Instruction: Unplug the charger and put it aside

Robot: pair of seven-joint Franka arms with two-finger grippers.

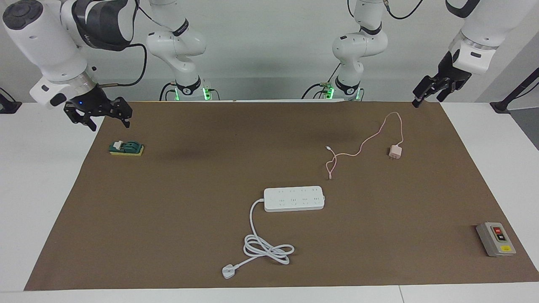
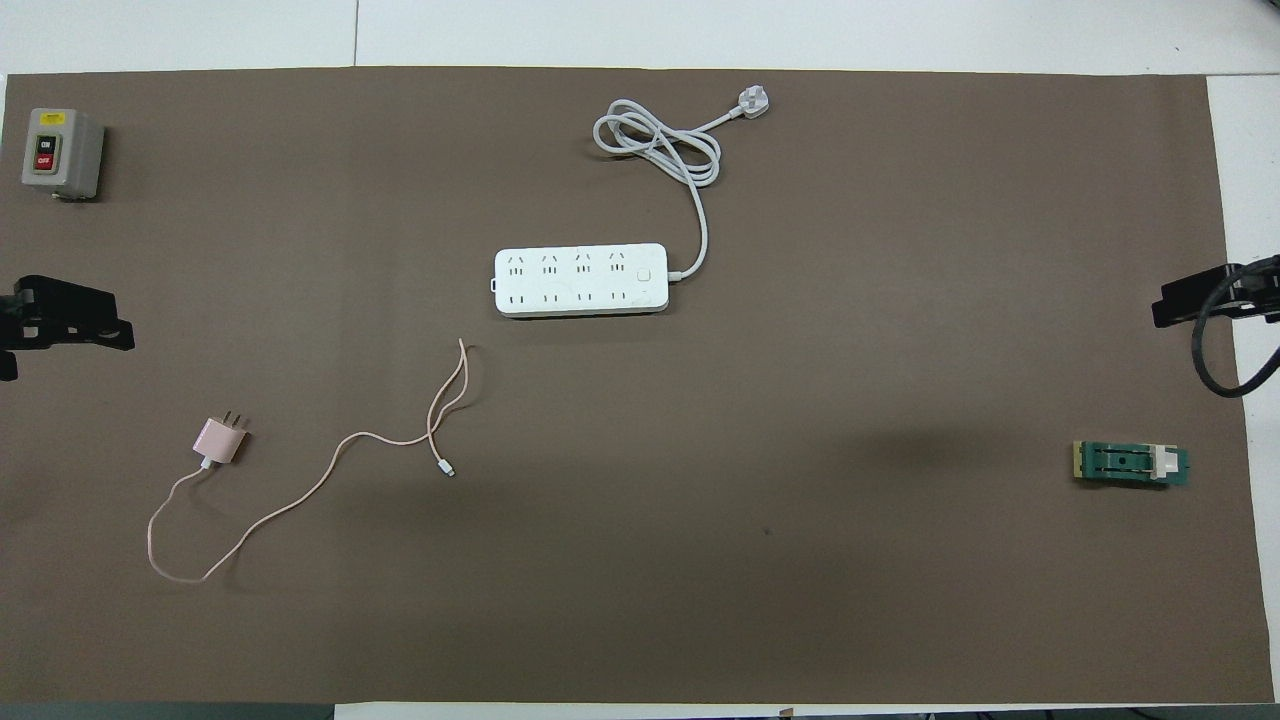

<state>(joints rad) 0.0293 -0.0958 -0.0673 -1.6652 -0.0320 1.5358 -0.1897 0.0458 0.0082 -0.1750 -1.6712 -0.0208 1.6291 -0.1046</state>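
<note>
Charger (image 1: pixel 395 152) unplugged on brown mat (image 1: pixel 189 176) over white table (image 1: pixel 42 189); left pincer (image 1: pixel 423 93) apart, right pincer (image 1: pixel 105 118) apart.

Power strip (image 1: pixel 294 198); grey switch box (image 1: pixel 496 239)

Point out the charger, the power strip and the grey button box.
charger (image 2: pixel 215 440): overhead view, on its pink cube body.
power strip (image 2: pixel 580 280): overhead view, middle of its socket face.
grey button box (image 1: pixel 496 239): facing view, on its top face.
</note>
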